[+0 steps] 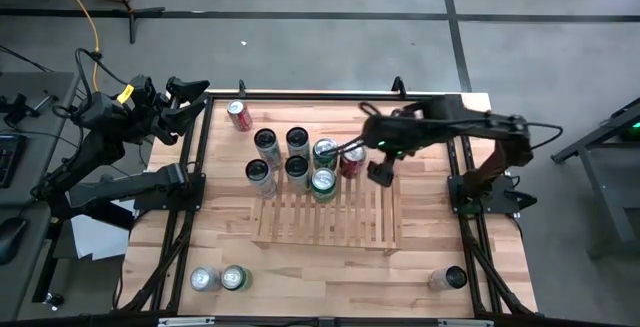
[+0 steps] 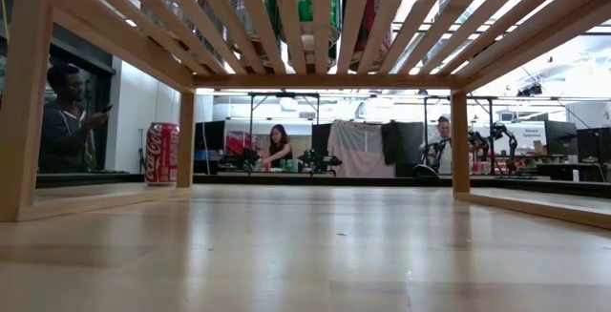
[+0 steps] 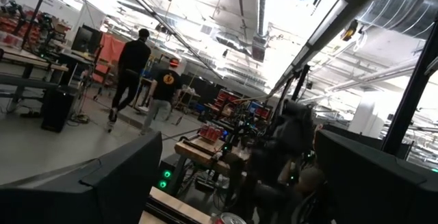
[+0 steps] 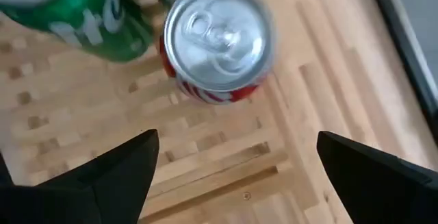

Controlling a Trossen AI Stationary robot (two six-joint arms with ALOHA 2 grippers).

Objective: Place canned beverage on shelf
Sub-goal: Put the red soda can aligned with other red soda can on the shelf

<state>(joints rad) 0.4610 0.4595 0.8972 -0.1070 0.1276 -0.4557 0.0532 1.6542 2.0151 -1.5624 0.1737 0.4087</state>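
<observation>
Red can [image 1: 352, 161] upright on the shelf's [image 1: 330, 222] far edge beside a green can [image 1: 324, 152], just beside the right gripper [image 1: 379, 174], which hangs wide open and empty; left gripper [image 1: 190, 107] parked open, well apart.

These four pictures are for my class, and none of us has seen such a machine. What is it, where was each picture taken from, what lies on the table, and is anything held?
It is a robot with two dark arms at a wooden table.

The view from above shows everything. The left gripper waits, open, off the table's left edge. The right gripper hangs open beside a red can on the slatted shelf, holding nothing. Dark and green cans cluster at the shelf's far edge; more lie about the table.

The low view looks under the shelf into the room, where people stand.

Each wrist view looks past that arm's own fingers: the right sees the red can's top, the left mostly the room.
</observation>
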